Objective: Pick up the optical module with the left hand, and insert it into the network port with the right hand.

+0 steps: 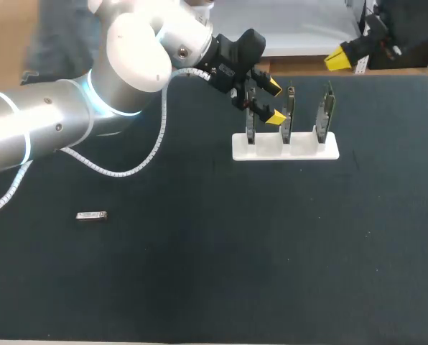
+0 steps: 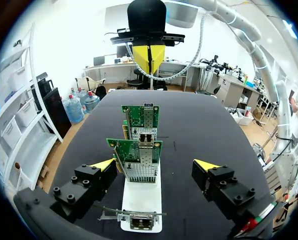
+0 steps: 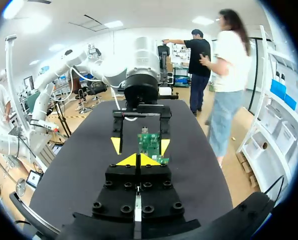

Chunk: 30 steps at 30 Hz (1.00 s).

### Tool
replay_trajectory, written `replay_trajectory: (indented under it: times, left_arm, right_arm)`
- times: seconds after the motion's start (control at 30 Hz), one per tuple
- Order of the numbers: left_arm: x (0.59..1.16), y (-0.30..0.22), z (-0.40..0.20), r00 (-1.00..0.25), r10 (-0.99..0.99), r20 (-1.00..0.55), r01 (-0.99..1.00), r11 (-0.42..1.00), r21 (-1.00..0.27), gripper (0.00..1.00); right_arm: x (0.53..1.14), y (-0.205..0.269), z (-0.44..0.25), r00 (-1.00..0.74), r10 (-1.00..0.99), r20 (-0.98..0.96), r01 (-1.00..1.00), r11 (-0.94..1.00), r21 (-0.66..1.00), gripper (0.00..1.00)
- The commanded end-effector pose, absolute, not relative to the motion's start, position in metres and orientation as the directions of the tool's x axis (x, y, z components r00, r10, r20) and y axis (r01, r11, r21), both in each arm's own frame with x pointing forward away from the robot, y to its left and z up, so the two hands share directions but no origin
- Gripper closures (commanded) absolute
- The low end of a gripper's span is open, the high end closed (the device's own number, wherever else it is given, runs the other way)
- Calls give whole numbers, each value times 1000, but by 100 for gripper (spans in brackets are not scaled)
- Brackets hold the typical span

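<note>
Left claw (image 1: 273, 103) hangs over the white stand (image 1: 286, 149), near the far edge of the dark worktop (image 1: 199, 273). Its two yellow fingers are spread wide and hold nothing. In the left wrist view the row of green cards (image 2: 140, 116) stands between the fingers, with a gap on each side, so neither finger touches a card. A small silver port (image 2: 145, 149) shows on one card. The three cards stand upright in the stand, one behind the other, with narrow gaps between them.

The right claw (image 1: 340, 59) hangs at the far right corner, past the worktop's far edge and well apart from the stand. Its yellow tips are pressed together and nothing is between them.

The optical module (image 1: 92, 215) lies flat on the worktop toward the left side, under the left arm and well apart from both claws. A wide stretch of dark worktop lies between it and the stand, and more lies between it and the near edge.
</note>
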<state>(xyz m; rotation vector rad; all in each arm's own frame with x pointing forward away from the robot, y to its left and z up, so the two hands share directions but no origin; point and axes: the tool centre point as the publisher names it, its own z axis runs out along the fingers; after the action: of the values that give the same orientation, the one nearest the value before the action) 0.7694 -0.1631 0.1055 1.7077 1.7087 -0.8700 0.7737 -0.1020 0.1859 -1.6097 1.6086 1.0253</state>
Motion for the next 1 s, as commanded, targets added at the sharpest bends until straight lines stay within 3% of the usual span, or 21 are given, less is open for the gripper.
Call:
replay_trajectory:
  times: [0.03,0.53,1.0]
  left_arm:
    - [769,-164,106,-29,635,-772,998,-22,-55,0]
    - [769,-164,106,-29,635,-772,998,-22,-55,0]
    - [769,-164,106,-29,635,-772,998,-22,-55,0]
  right_arm:
    - [767,-117,182,-50,-503,-863,-996,-42,82,100]
    - [765,-145,158,-97,-515,-852,-994,2,112,100]
    - [769,-141,154,-96,-506,-857,-994,7,107,100]
